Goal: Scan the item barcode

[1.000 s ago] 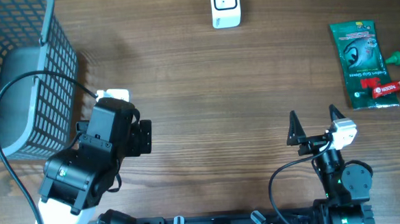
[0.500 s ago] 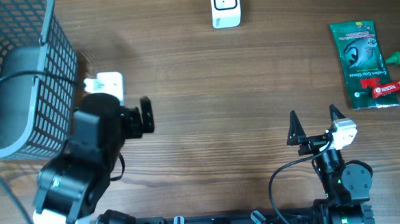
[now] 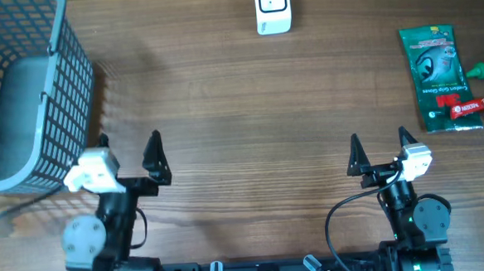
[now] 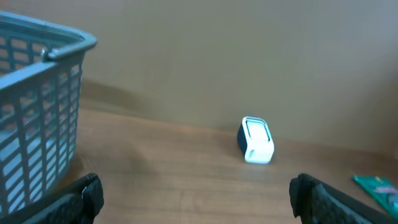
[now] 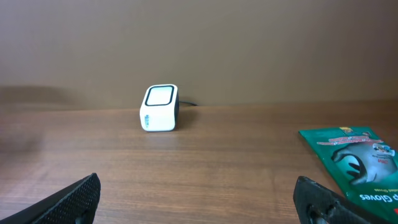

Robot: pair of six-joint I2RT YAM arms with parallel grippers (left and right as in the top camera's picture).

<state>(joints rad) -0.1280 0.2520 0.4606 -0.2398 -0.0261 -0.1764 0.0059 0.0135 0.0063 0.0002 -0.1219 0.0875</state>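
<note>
Left pincer (image 3: pixel 129 141), right pincer (image 3: pixel 378 138) (both agape, empty)

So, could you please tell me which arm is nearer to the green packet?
Right. The right arm sits just below and left of the green packet in the overhead view; the left arm is far off to the left, beside the basket.

scanner (image 3: pixel 273 8): white box, far centre | glove packet (image 3: pixel 436 65): green, lying flat, far right
</note>
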